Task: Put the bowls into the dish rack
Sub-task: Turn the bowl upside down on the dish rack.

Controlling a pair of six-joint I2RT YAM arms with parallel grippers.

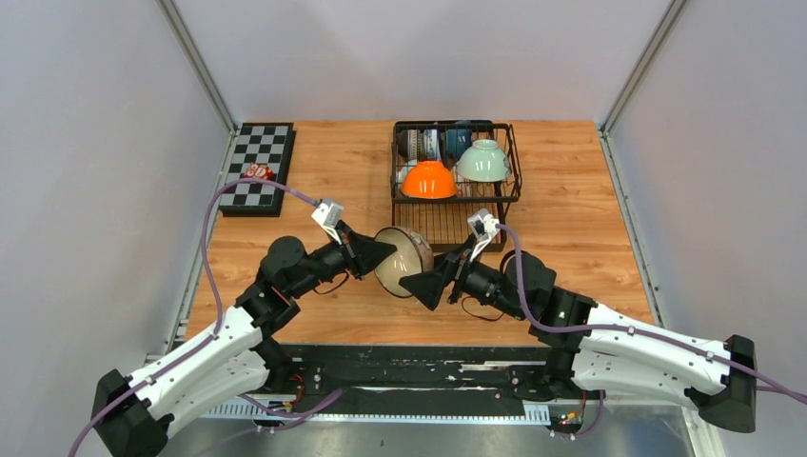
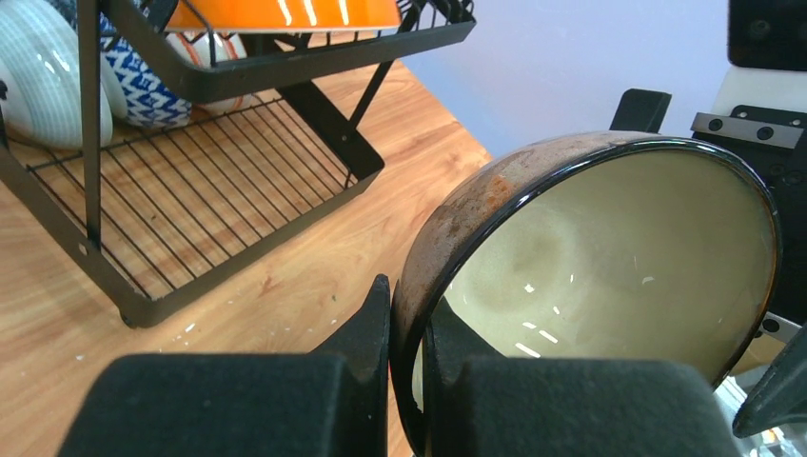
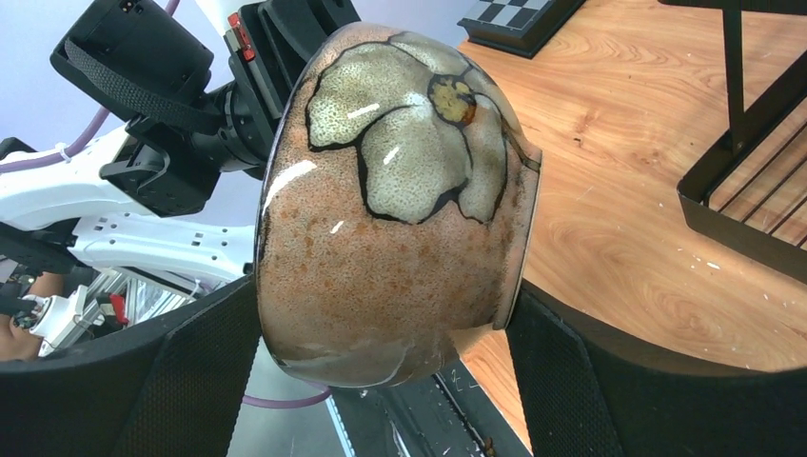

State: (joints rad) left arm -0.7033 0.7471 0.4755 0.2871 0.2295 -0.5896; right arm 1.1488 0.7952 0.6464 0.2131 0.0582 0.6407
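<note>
The cream dark-rimmed bowl point(image 1: 404, 259) is held on edge above the table point(image 1: 571, 190), just in front of the dish rack point(image 1: 395, 171) and between the two arms; its rim is pinched by the left gripper point(image 2: 404, 314), whose jaws are drawn narrow, one finger outside the wall and one inside. The right gripper point(image 3: 385, 314) is spread wide about the same bowl, one finger set by the rim and the other by the foot; whether the bowl is pressed by them cannot be told. An orange bowl point(image 1: 428, 179) and a pale green bowl point(image 1: 482, 160) are seen upturned in the rack's upper basket.
</note>
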